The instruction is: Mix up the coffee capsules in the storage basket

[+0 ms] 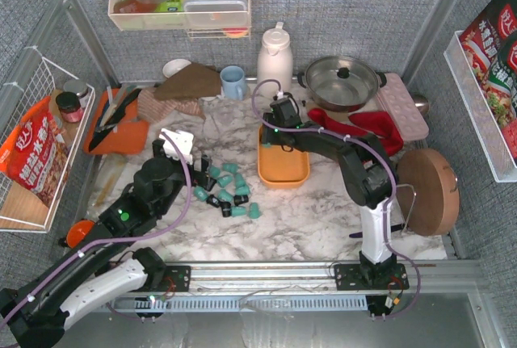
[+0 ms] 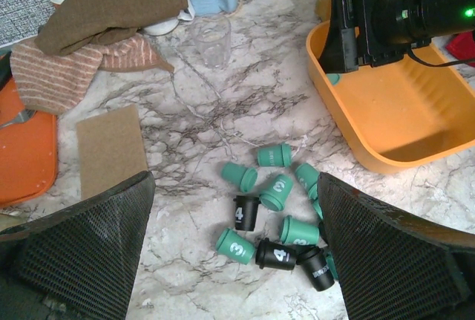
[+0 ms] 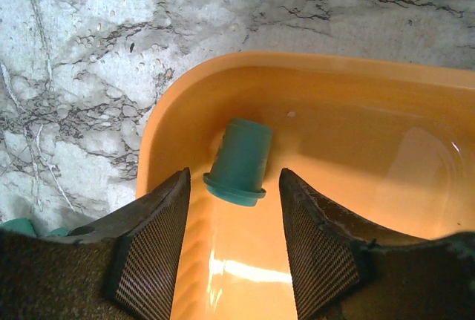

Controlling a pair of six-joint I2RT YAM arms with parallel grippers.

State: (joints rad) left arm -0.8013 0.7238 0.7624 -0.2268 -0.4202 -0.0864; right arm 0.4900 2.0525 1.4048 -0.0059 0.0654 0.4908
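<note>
The orange storage basket (image 1: 287,172) stands at mid table; its wall shows in the left wrist view (image 2: 349,134) and its rim in the right wrist view (image 3: 171,105). One teal capsule (image 3: 239,162) lies on its side in the basket's corner, between my right gripper's open fingers, just released. My right gripper (image 3: 234,186) hovers over that corner (image 1: 271,134). Several teal and four black capsules (image 2: 278,216) lie scattered on the marble left of the basket (image 1: 230,190). My left gripper (image 2: 236,260) is wide open above them, holding nothing (image 1: 198,178).
A clear glass (image 2: 208,38), a blue mug (image 1: 233,81), brown cloths (image 2: 104,8) and a cork pad (image 2: 110,149) lie behind the capsules. An orange tray (image 1: 113,134) is at left. A thermos (image 1: 275,57), a pot (image 1: 339,81), a pink egg tray (image 1: 404,106) and a wooden board (image 1: 426,190) stand at back and right.
</note>
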